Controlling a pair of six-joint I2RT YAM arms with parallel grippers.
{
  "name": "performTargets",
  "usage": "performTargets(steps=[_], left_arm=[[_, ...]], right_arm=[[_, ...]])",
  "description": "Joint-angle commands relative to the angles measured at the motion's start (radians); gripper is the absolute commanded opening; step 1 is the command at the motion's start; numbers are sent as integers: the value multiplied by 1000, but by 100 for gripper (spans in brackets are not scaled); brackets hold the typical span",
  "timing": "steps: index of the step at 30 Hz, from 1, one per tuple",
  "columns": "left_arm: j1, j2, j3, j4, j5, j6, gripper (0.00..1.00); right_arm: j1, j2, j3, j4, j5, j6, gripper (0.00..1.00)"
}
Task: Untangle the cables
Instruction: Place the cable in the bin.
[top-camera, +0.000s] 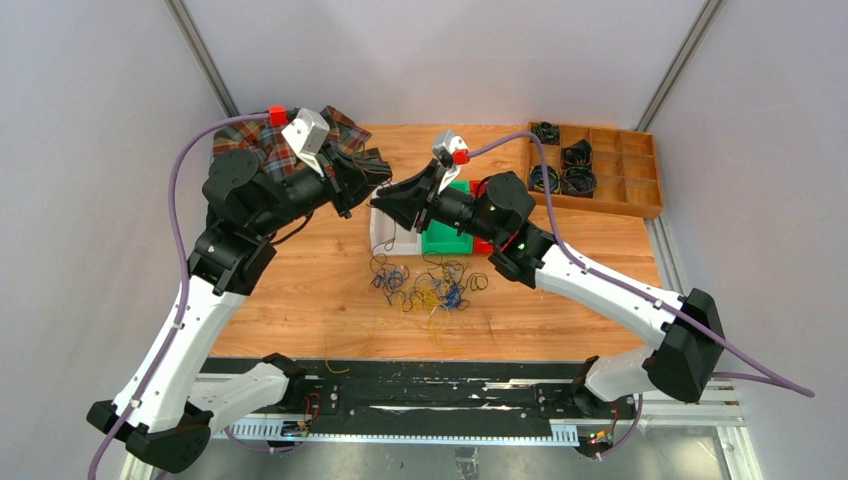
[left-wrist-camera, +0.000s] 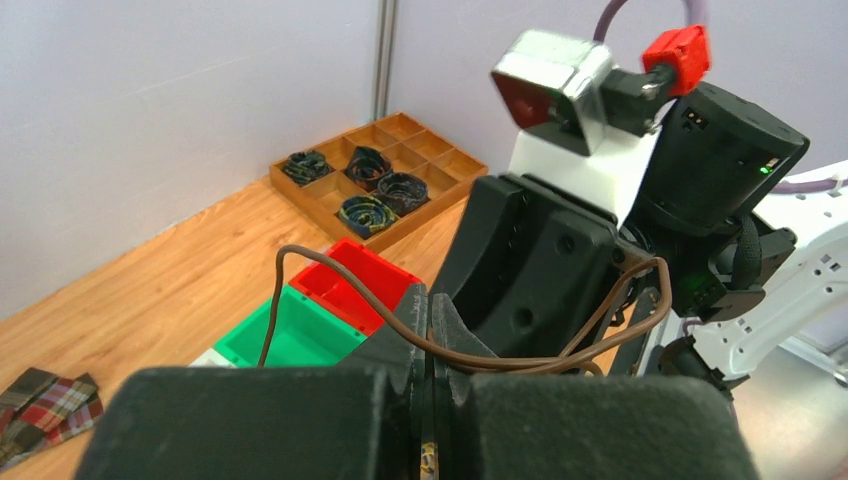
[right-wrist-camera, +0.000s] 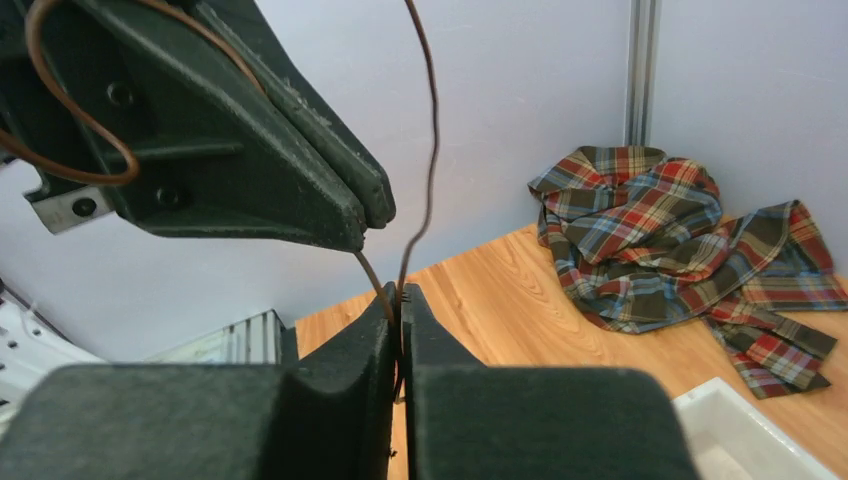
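Clamps left claw (left-wrist-camera: 430, 335) fully closed on a brown wire (left-wrist-camera: 520, 355), mid-air over the table (top-camera: 300, 290). Clamps right claw (right-wrist-camera: 400, 300) closed on the same wire, tip to tip with the left, just beside it. Below, on the wood: the other cables (top-camera: 428, 285) in a loose yellow, blue and black heap, on the near side of green bin (left-wrist-camera: 290, 335) and red bin (left-wrist-camera: 355, 275). Plaid cloth (right-wrist-camera: 660, 220) at far left, wooden tray (top-camera: 640, 170) at far right.

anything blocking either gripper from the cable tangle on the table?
Nothing visible. The cable tangle lies in the open on the table, below the raised arms. But the left gripper and right gripper are each shut on one brown wire strung between them.
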Motion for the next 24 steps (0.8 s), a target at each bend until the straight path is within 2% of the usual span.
performTargets(steps=[1, 4, 6, 11, 14, 15, 18, 24], left_arm=[[-5, -26, -21, 7, -63, -17, 5], [-5, -35, -30, -39, -116, 15, 28], [-5, -46, -31, -86, -152, 39, 49], [-5, -83, -54, -176, -169, 113, 79], [-5, -82, -43, -283, -182, 176, 97], [-5, -75, -34, -325, -194, 209, 99], [17, -49, -17, -437, -227, 271, 98], [185, 15, -11, -537, -202, 300, 98]], right_arm=[[-28, -28, -24, 50, 67, 24, 1], [-61, -45, -27, -46, 129, 9, 1], [-93, -56, -33, -109, 169, -16, 1], [-184, -36, -26, -216, 175, -47, 1], [-215, -15, -7, -256, 176, -76, 1], [-219, -8, 3, -264, 176, -86, 1], [-224, 19, 47, -287, 173, -106, 1], [-223, 103, 196, -322, 145, -113, 1]])
